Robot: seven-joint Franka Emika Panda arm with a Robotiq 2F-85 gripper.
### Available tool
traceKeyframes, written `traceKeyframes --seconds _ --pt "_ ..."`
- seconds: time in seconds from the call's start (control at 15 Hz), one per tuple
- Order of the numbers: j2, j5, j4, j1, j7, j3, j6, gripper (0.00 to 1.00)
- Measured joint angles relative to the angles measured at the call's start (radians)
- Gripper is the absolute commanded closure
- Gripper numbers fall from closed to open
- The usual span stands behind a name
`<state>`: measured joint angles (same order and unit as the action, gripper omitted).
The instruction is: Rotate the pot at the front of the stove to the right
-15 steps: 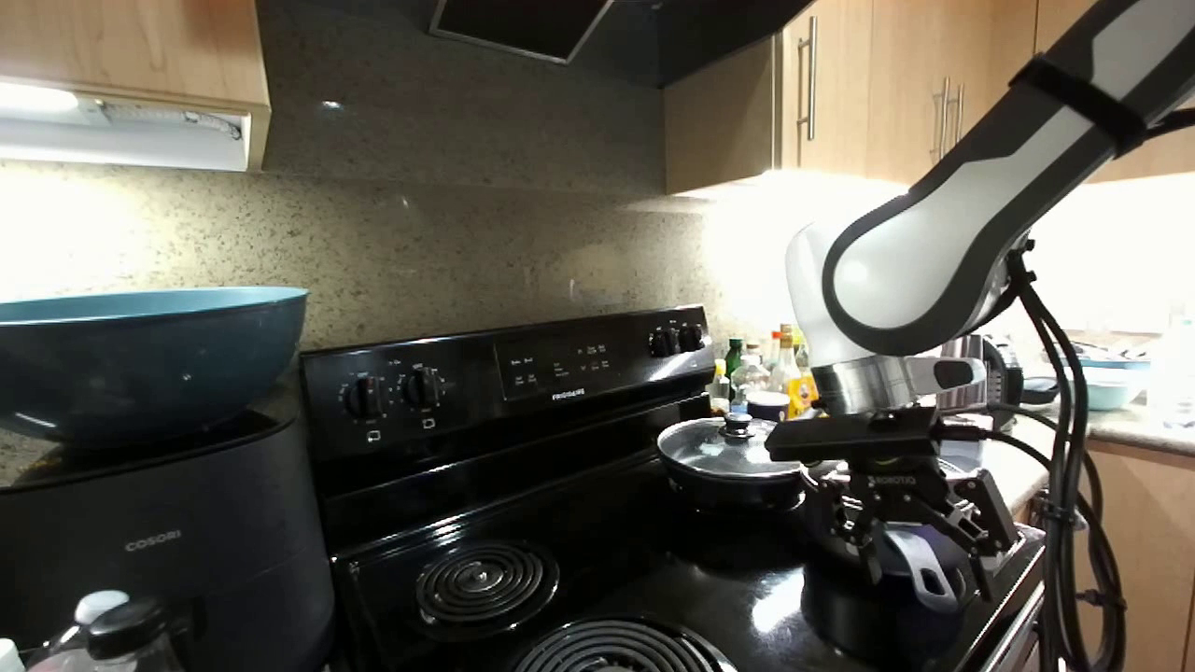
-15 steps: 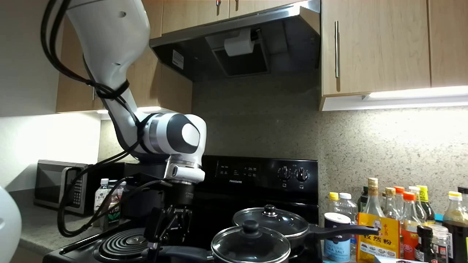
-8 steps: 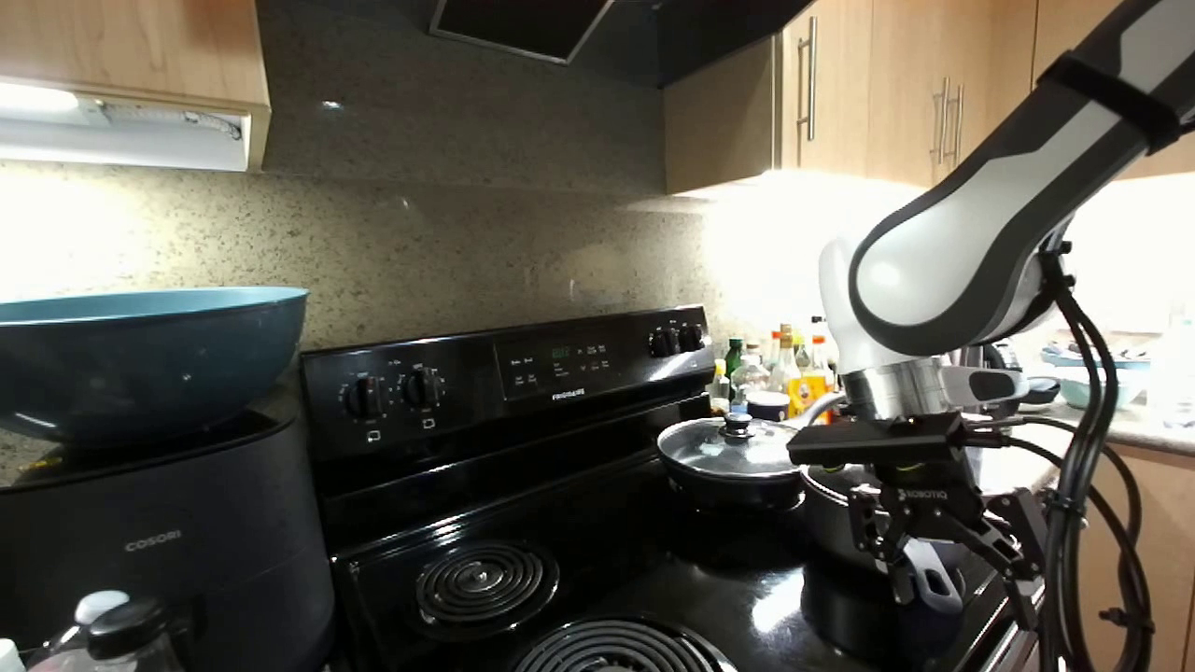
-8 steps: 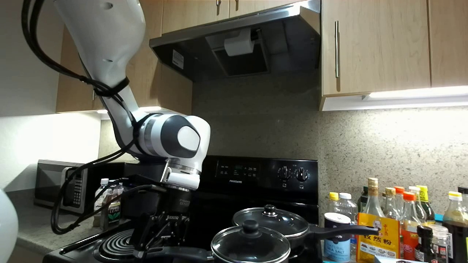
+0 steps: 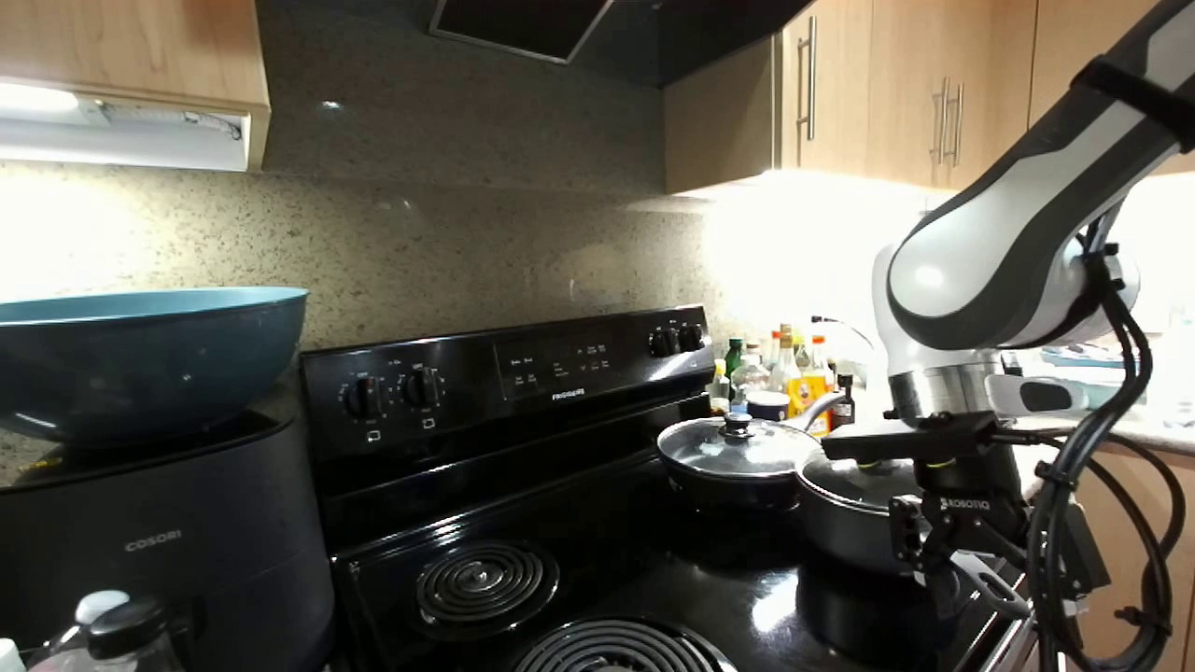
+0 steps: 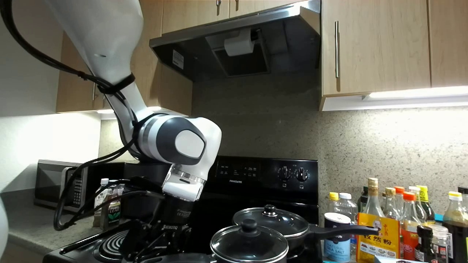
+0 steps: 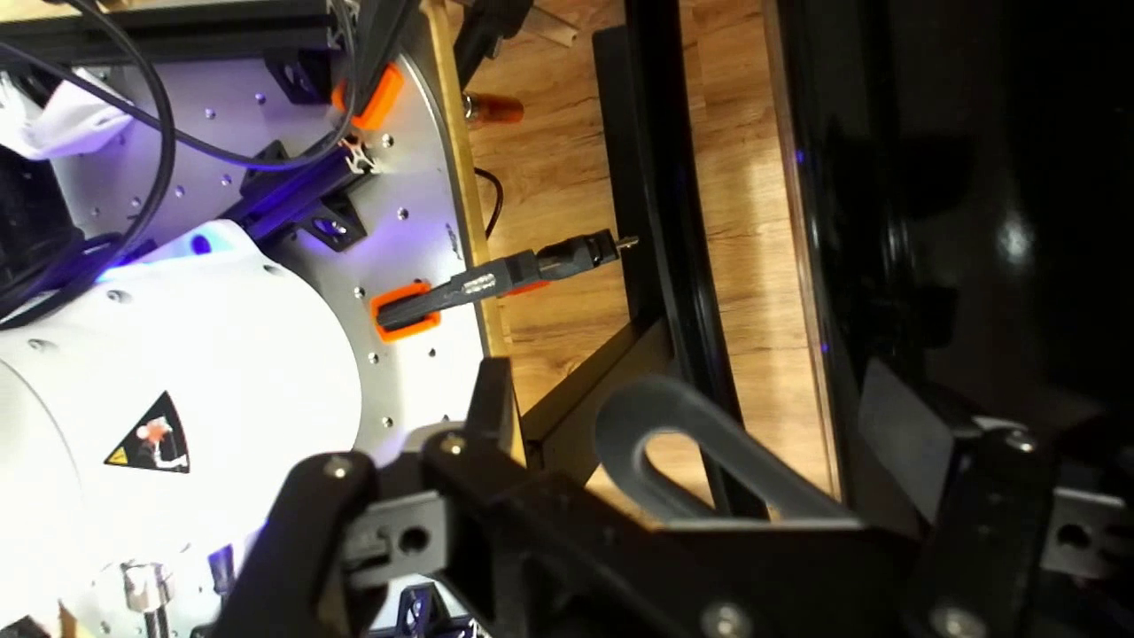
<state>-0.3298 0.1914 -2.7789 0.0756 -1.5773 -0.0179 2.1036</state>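
Observation:
The pot is dark and deep, with a clear glass lid (image 6: 252,244) and black knob; in an exterior view its body (image 5: 845,532) shows on the front of the black stove (image 5: 695,569). One long grey handle (image 7: 660,400) with a loop end sticks out past the stove's front over the floor. My gripper (image 7: 700,421) is open and straddles this handle, one finger on either side. Gaps show between both fingertips and the handle's end in the wrist view; whether either finger touches it lower down is hidden. The gripper body covers the handle's root.
A wider lidded pan (image 5: 733,457) sits right behind the pot, its handle (image 6: 343,231) reaching towards bottles and a salt can (image 6: 337,237). Two coil burners (image 5: 485,579) lie elsewhere on the stove. A white robot base (image 7: 230,354) and black clamp (image 7: 496,279) stand beside the floor gap.
The pot has turned: its handle has swung out towards the stove's front edge, and the pot shifted slightly. My arm travelled with it and the wrist tilted. The gripper stayed open throughout.

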Motion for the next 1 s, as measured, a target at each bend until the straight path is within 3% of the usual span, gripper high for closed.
traceKeyframes --seconds 0.53,1.0 --pt "-0.006 0.08 0.009 0.06 0.002 -0.063 0.001 0.0" --pt "-0.012 0.077 0.009 0.063 0.002 -0.059 -0.001 0.0"
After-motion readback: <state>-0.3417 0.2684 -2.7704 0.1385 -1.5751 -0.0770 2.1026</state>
